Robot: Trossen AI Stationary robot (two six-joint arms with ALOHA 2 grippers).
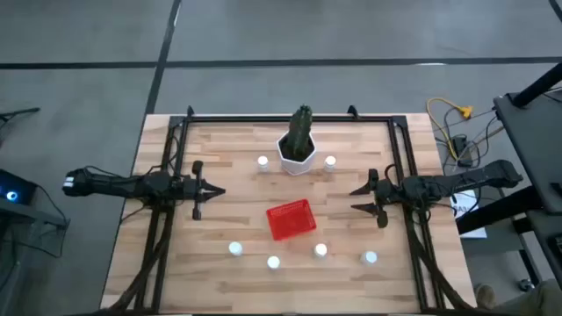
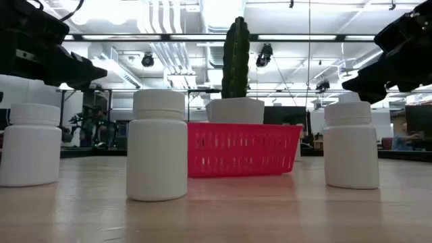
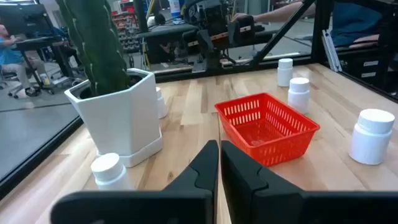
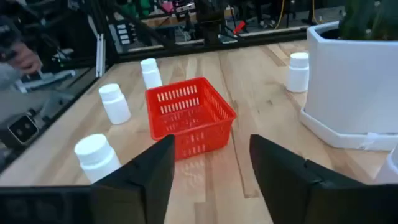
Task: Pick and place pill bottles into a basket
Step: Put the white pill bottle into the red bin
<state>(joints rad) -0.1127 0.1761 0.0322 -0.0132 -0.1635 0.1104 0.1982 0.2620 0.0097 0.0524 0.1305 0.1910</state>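
The left gripper (image 1: pixel 219 190) hovers over the left part of the wooden table (image 1: pixel 228 149), its fingers pressed together with nothing between them. The right gripper (image 1: pixel 355 198) hovers at the right side, facing the left one across the table – its fingers are spread apart and hold nothing.

The red basket (image 1: pixel 291 219) lies between the two grippers, slightly nearer the table's front edge than either. From the left wrist view it sits ahead of the closed fingers (image 3: pixel 205 171), and it looks empty.

All six pill bottles stand upright on the table, outside the basket. Four form a loose row along the front edge: one (image 1: pixel 235 249) ahead of the left gripper and toward the front, one (image 1: pixel 273 262) just in front of the basket, one (image 1: pixel 320 251) close to the basket's front right corner, and one (image 1: pixel 371 257) near the right gripper, on its front side. The other two stand farther back – one (image 1: pixel 262 161) just left of the white pot (image 1: pixel 297 154) and one (image 1: pixel 330 162) just right of it.

The white pot with the green cactus (image 1: pixel 302 127) stands behind the basket, midway between the grippers and toward the table's far edge.
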